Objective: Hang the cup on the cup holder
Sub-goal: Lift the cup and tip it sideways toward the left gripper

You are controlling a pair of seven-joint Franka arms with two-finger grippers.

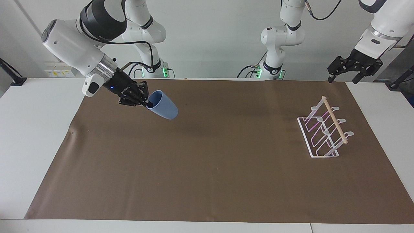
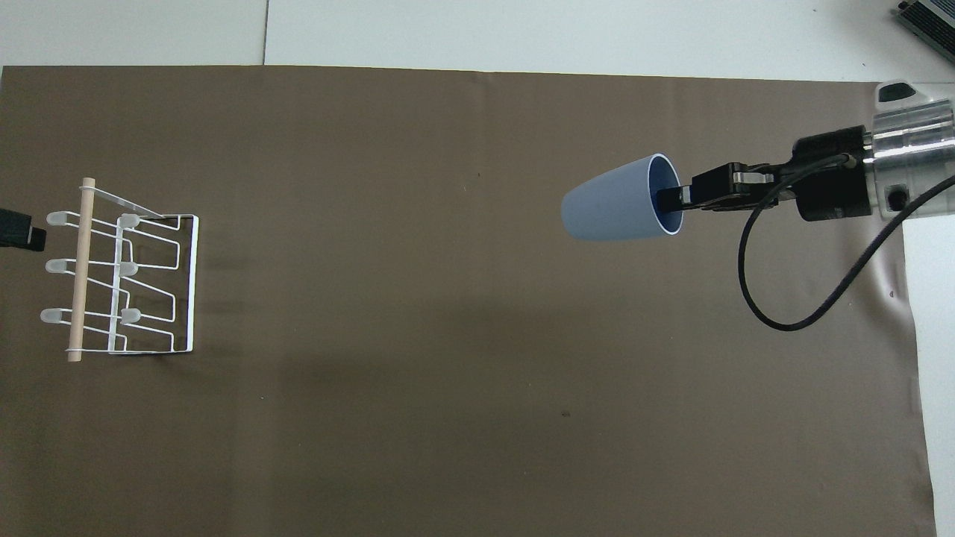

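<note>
While the right gripper is clamped on the rim of the cup, one finger inside the mouth and one outside, you carry the cup in the air over the brown mat at the right arm's end of the table. The relation you need to watch is the cup's long axis: it is clearly tilted, base lower than the mouth and pointing away from the gripper toward the left arm's end, mouth facing back at the wrist. The cup holder stands well apart at that end of the mat, its wooden dowel running nearer-to-farther from the robots, crosswise to the cup's axis, with its looped prongs slanting up toward the dowel. As I judge it, the mouth has to meet a prong, so you will need to cross the mat and turn the cup about before lowering it on. The left gripper hangs with fingers apart over the mat's edge near the holder, waiting; it is far the nearer to the rack, yet it holds nothing.
</note>
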